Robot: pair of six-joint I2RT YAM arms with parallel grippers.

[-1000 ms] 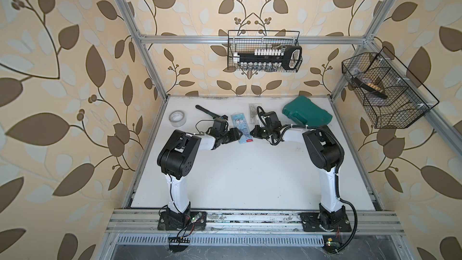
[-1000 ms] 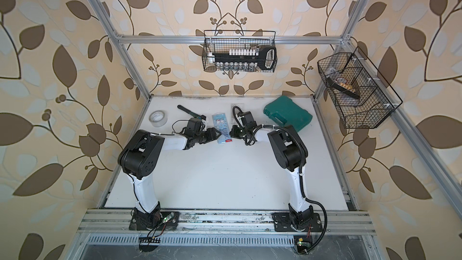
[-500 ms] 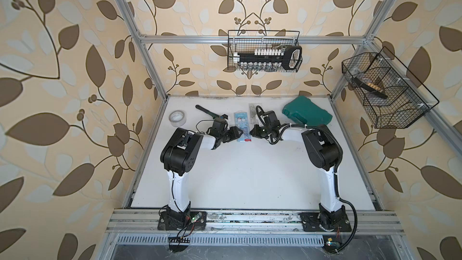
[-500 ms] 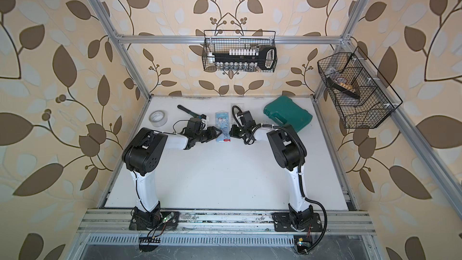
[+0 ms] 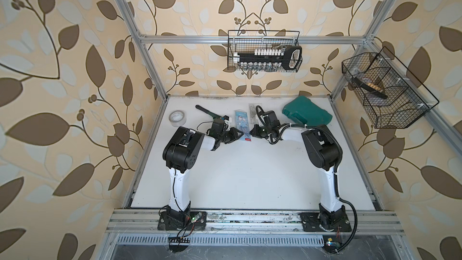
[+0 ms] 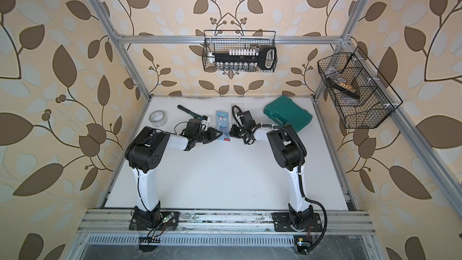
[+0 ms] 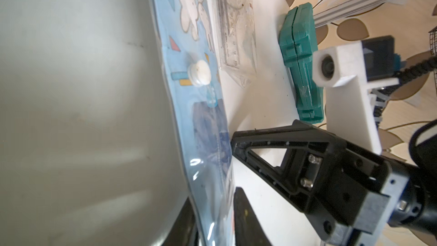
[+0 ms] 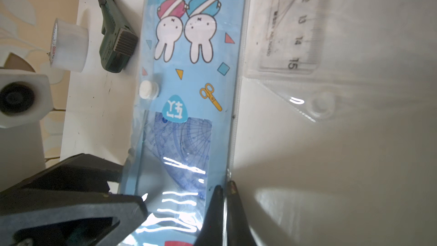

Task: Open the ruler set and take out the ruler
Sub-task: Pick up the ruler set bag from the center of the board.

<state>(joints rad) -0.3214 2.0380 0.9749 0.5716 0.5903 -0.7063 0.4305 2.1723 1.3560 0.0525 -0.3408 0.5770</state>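
- Broadly, the white surface (image 5: 237, 171) carries its things toward the far side, so both arms reach forward and meet over the middle.
- Lying flat there between the two arms is the ruler set (image 5: 241, 122), a long blue plastic pouch. A clear ruler sleeve (image 8: 293, 31) lies just beside it on one side, and a green-handled tool (image 8: 111, 43) and a tape roll (image 8: 68, 46) are on the other.
- Over one long edge, near the pouch's near end, the right hand (image 8: 225, 186) has its fingers together, clamped on the plastic. I judge this to be an anchor against sliding.
- At the opposite edge, the left hand (image 8: 132, 185) has a finger on either face of the pouch with a narrow gap. I cannot tell whether it pinches yet. Likely it is meant to pull one layer away.
- Printed on the glossy, floppy pouch are two white rabbits in pink and blue clothes, coloured shapes and yellow scissors.
- Through its clear window (image 8: 179, 143) show blue translucent drawing pieces with curved scales. I cannot pick out a straight ruler among them.
- Smallest, the white snap button (image 8: 148, 89) looks pressed shut, so I judge the set not yet open.
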